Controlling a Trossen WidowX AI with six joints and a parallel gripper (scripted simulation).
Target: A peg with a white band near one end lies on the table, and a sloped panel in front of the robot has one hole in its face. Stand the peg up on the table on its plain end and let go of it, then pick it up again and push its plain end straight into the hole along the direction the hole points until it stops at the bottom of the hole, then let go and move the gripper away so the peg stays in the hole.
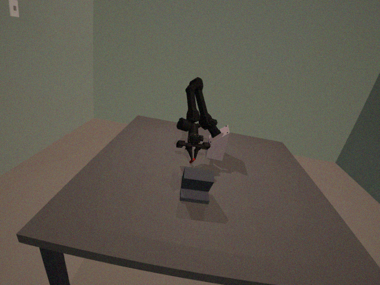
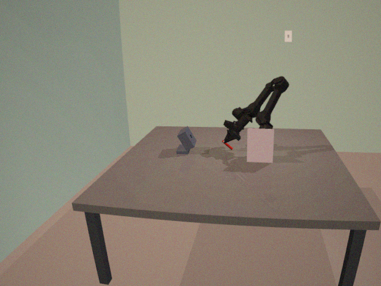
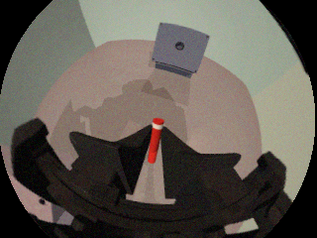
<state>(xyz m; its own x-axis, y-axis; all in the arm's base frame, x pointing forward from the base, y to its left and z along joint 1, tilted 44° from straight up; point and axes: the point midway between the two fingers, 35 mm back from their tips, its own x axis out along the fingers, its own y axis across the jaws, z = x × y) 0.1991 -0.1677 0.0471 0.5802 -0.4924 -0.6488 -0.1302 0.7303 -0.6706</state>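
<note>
In the side view, from left to right: the blue-gray sloped panel [image 1: 198,175] [image 2: 186,139] [image 3: 180,47] stands on the tabletop [image 1: 138,239] [image 2: 200,190]. Next, the black pincer [image 1: 192,158] [image 2: 225,141] [image 3: 158,129] pinches the red peg [image 1: 192,160] [image 2: 228,145] [image 3: 155,144] near its white band, plain end tipped down. Then comes a pink board [image 1: 217,148] [image 2: 259,145].

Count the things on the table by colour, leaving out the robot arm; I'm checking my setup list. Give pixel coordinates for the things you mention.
Red with a white band: 1, the peg [image 1: 192,160] [image 2: 228,145] [image 3: 155,145], held above the table
Blue-grey: 1, the sloped panel [image 1: 198,174] [image 2: 186,140] [image 3: 170,54]
Pink: 1, the board [image 1: 217,148] [image 2: 260,145]
Total: 3
</note>
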